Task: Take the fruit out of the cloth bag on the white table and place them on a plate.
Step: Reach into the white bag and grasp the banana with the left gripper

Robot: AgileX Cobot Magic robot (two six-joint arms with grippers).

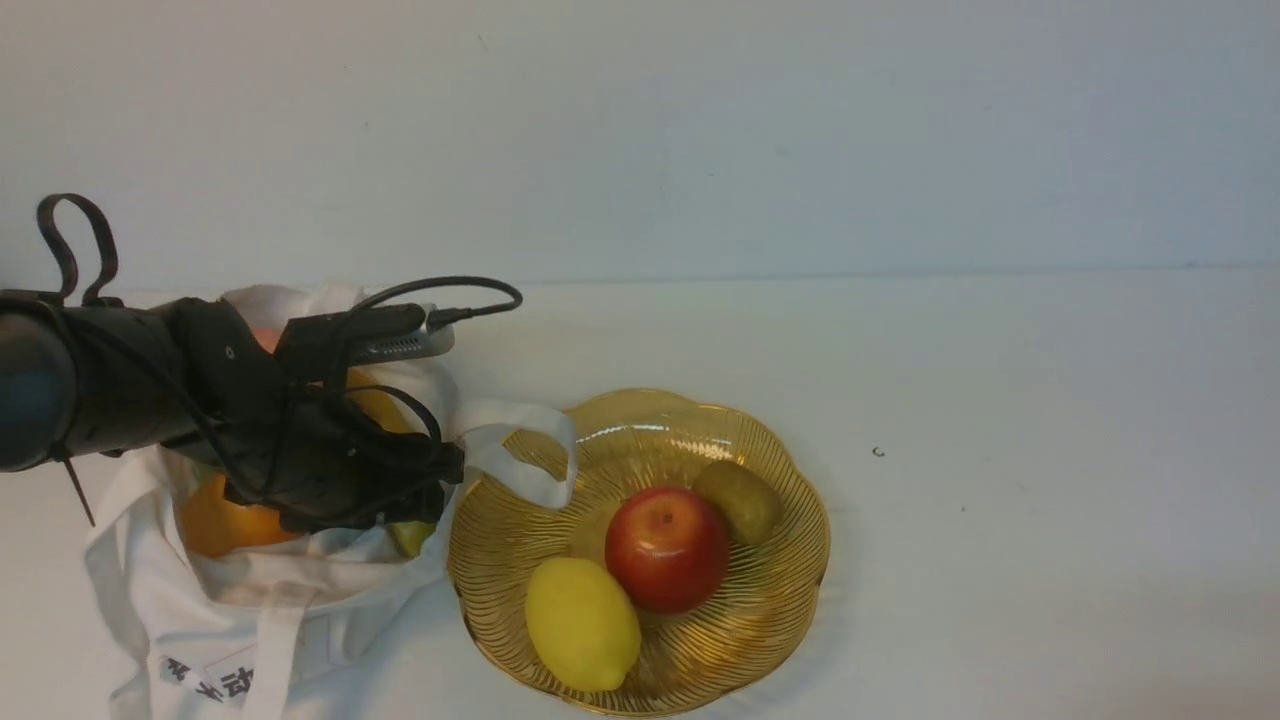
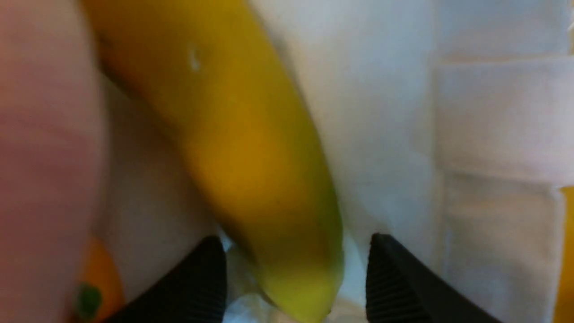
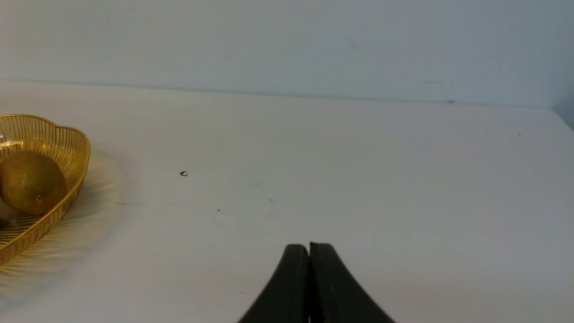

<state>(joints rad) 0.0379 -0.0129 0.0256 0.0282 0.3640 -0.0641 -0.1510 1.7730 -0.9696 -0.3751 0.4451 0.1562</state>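
Observation:
The white cloth bag (image 1: 300,590) lies open at the left of the white table (image 1: 1000,500). My left arm reaches into it. In the left wrist view my left gripper (image 2: 296,237) is open, with a black finger (image 2: 202,278) on each side of the greenish end of the yellow banana (image 2: 242,148), gaps showing at both sides. A pink peach (image 2: 40,157) and an orange fruit (image 2: 101,278) lie beside it. In the front view the banana (image 1: 380,405) and orange fruit (image 1: 215,520) show in the bag mouth. No green round fruit shows. My right gripper (image 3: 309,246) is shut and empty over bare table.
The golden ribbed plate (image 1: 790,480) stands right of the bag and holds a red apple (image 1: 667,548), a yellow lemon (image 1: 582,623) and a brown-green kiwi (image 1: 740,500). One bag handle (image 1: 530,450) lies over the plate's left rim. A small dark speck (image 1: 878,452) lies on the table.

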